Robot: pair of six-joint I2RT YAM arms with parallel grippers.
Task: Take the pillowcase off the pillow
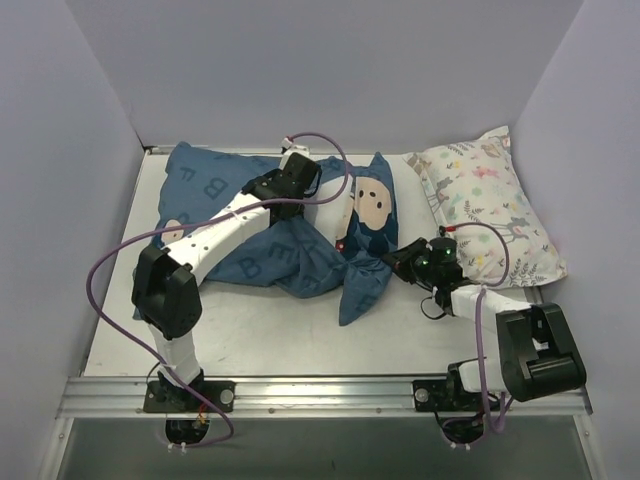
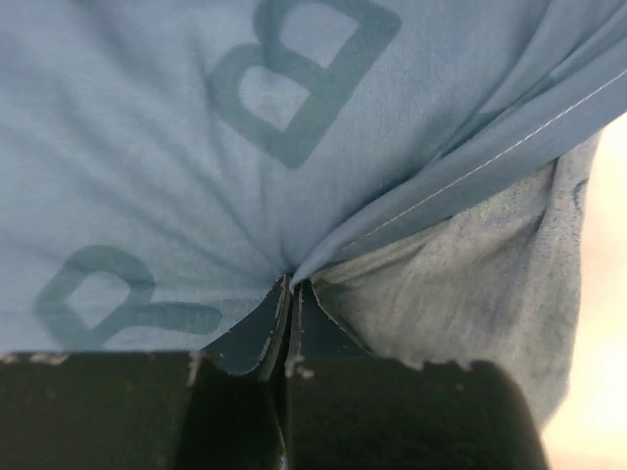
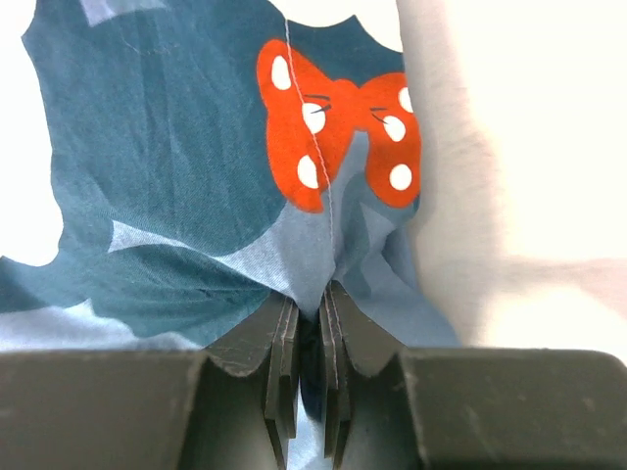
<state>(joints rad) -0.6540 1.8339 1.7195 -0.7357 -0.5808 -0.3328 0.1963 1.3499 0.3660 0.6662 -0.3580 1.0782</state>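
The soft dark-blue fabric pillowcase [image 1: 275, 255], printed with darker blue letters, lies rumpled across the centre and upper left of the top view, its round cream face patch [image 1: 372, 208] turned up towards the right. Whether the narrow pale strip [image 1: 345, 215] just left of that patch is the plain white pillow cannot be told. The left gripper [image 2: 292, 294] has its fingers pressed together on a stitched fold of the cloth, with the paler inside showing to the right of the pinch. The left arm [image 1: 215, 235] rises from its base at lower left, bends at the elbow and reaches diagonally over the cloth to its upper edge. The right gripper [image 3: 312, 304] is clamped on a bunched edge just below a red bow with white dots [image 3: 338, 137]. The right arm [image 1: 480, 300] lies low, its forearm pointing left. A white floral-print cushion [image 1: 490, 200] sits at upper right on the grey metal table [image 1: 260, 340].
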